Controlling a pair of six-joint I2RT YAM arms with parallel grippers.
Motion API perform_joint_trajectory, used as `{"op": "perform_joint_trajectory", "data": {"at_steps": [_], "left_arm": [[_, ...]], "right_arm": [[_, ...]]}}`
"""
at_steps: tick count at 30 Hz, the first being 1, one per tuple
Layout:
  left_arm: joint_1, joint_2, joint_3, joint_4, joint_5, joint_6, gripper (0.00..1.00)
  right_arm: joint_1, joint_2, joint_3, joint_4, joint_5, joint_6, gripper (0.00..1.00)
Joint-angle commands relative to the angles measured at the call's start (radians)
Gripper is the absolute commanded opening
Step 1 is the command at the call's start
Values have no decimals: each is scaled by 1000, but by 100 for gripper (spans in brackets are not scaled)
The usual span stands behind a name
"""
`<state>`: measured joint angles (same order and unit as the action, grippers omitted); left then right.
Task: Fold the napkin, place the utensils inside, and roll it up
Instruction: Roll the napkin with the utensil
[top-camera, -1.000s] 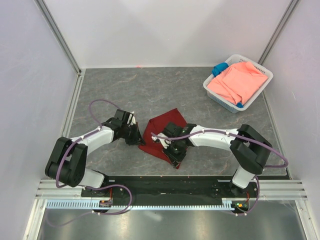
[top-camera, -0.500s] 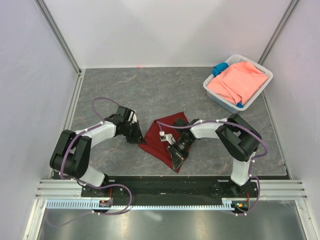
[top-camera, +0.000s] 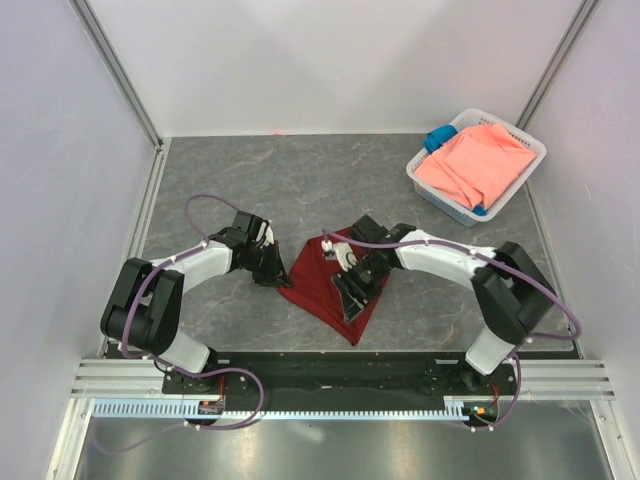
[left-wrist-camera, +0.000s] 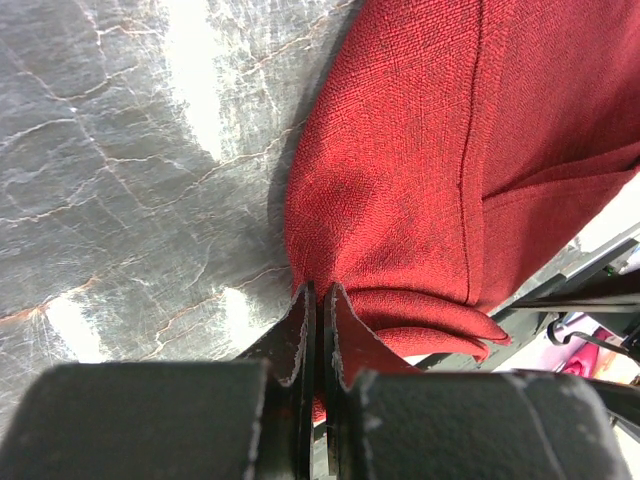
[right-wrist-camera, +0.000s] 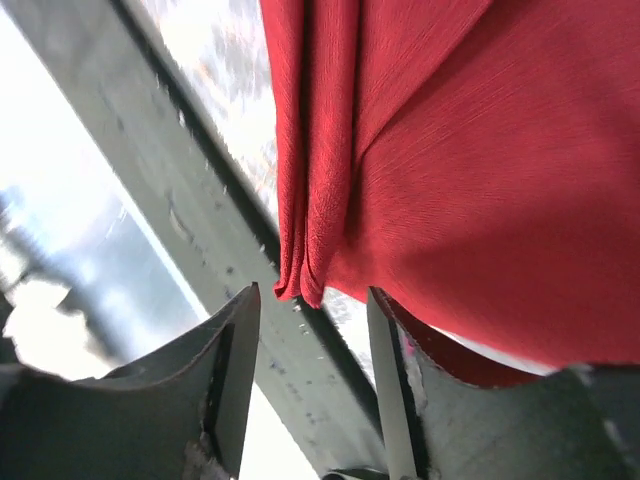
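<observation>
The napkin (top-camera: 308, 287) is lying folded and rumpled on the grey, marbled table (top-camera: 250, 180), with its pointed corner reaching toward the near edge where the arms are bolted and its wider part spreading away from it. At the napkin's left edge, the left pincer (left-wrist-camera: 318, 295) is sitting low on the table with its jaws pressed together, clamping a small bunched tuck of the red cloth, and the weave is puckering into folds just beyond the tips. Over the napkin's right half, the right pincer (right-wrist-camera: 312, 295) is hanging with its two fingers standing apart. In the right wrist view a doubled, rolled edge of the napkin is ending just in front of the gap between them, and neither finger is pressing on it. A stitched hem is running along the napkin's upper layer in the left wrist view. Well beyond the napkin, toward the far right corner of the table, a white basket (top-camera: 437, 199) is holding a salmon-pink cloth (top-camera: 475, 165), with a small blue cloth (top-camera: 438, 137) peeking out at its far side.
</observation>
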<state>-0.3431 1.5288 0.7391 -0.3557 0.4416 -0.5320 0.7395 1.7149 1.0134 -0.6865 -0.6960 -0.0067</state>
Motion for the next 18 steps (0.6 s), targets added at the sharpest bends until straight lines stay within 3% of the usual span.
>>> {"op": "perform_joint_trajectory", "data": {"at_steps": [1,6,13,18], "left_arm": [[6,30,-10,-11,-72,67,2],[6,28,-10,-9,-66,64,2],[6,16,-18,-11,-63,61,2],[6,24,-15,-9,-58,61,2]], "right_arm": [[20,-156,117,-62,265,77,56],[277,-276,123,92,689,152,58],[494,-158,111,245,897,174,56],[546,-41,145,257,1006,117,55]]}}
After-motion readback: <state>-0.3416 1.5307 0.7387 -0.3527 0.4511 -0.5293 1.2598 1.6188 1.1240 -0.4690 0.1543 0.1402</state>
